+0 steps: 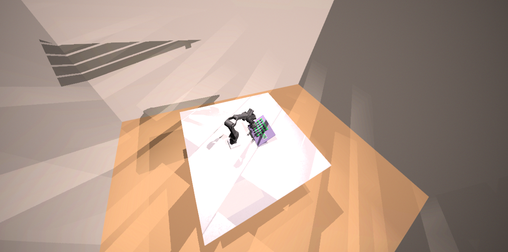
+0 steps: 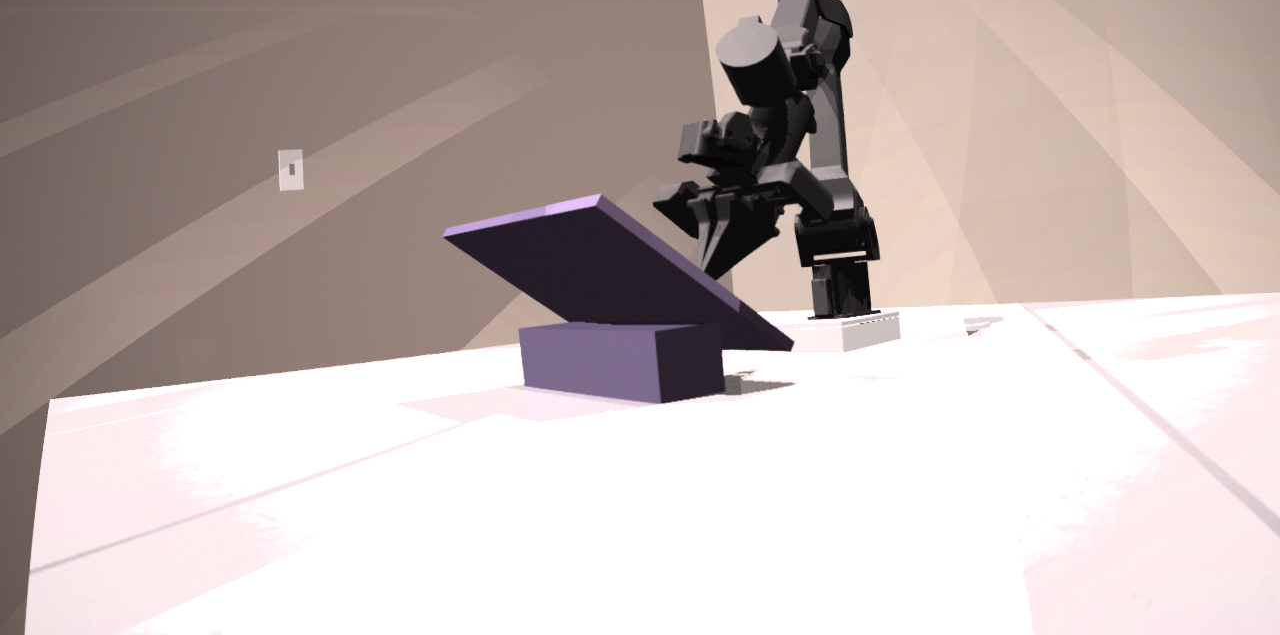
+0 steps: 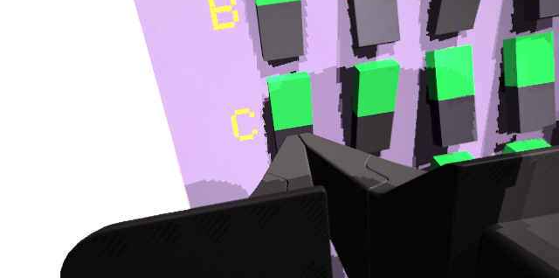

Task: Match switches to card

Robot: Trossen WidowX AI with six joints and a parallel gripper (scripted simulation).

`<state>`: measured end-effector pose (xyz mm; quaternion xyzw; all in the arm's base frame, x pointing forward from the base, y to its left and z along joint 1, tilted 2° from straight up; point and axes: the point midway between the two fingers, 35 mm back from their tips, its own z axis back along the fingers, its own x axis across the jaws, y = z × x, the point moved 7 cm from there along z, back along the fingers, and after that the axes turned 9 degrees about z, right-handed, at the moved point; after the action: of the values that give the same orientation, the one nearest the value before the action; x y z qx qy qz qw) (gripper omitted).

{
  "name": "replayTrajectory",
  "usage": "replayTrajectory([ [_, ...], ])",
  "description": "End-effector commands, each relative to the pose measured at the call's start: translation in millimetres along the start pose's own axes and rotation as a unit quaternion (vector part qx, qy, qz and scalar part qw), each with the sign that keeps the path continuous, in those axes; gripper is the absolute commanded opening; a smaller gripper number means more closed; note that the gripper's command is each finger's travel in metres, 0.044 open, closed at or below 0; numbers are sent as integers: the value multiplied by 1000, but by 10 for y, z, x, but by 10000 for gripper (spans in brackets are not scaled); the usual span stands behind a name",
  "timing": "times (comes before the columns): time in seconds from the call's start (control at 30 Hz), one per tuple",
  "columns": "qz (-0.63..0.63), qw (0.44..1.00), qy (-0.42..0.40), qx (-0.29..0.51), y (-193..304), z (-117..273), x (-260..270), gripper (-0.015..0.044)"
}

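The tilted purple panel (image 1: pixel 271 133) (image 2: pixel 572 259) (image 3: pixel 183 72) carries rows of green and dark grey switches. My gripper (image 2: pixel 708 272) (image 3: pixel 298 147) is shut and empty, low over the panel. In the wrist view its fingertips are at the dark grey near half of the leftmost row C switch (image 3: pixel 290 100), hiding part of it; its green far half looks raised. The second row C switch (image 3: pixel 376 90) also shows its green end raised. The leftmost row B switch (image 3: pixel 279 29) is only partly in view. The small card (image 1: pixel 264 136) shows in the top view, its squares too small to read.
A purple block (image 2: pixel 590 360) supports the panel. The arm's white base (image 1: pixel 234 146) (image 2: pixel 845 335) stands on the white table (image 1: pixel 280 176) (image 2: pixel 537 532) near the panel's lower edge. The gripper body hides the nearer rows in the wrist view.
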<state>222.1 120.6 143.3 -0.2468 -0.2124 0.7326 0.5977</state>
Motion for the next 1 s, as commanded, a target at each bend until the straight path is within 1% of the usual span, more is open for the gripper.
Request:
replayTrajectory([
  [0.0,0,1000,0,1,-5,25,3,0],
  [0.03,0,1000,-1,3,-17,100,10,0],
  [0.13,2,1000,-5,13,-46,532,7,0],
  [0.2,3,1000,-5,16,-42,642,-4,0],
  [0.37,3,1000,-5,16,-32,642,-16,0],
  [0.53,4,1000,-4,17,203,648,-254,0],
  [0.63,4,1000,-4,17,214,647,-264,0],
  [0.7,4,1000,-4,19,206,569,-260,0],
  [0.8,4,1000,-6,28,197,315,-265,0],
  [0.97,4,1000,-6,28,197,296,-266,0],
])
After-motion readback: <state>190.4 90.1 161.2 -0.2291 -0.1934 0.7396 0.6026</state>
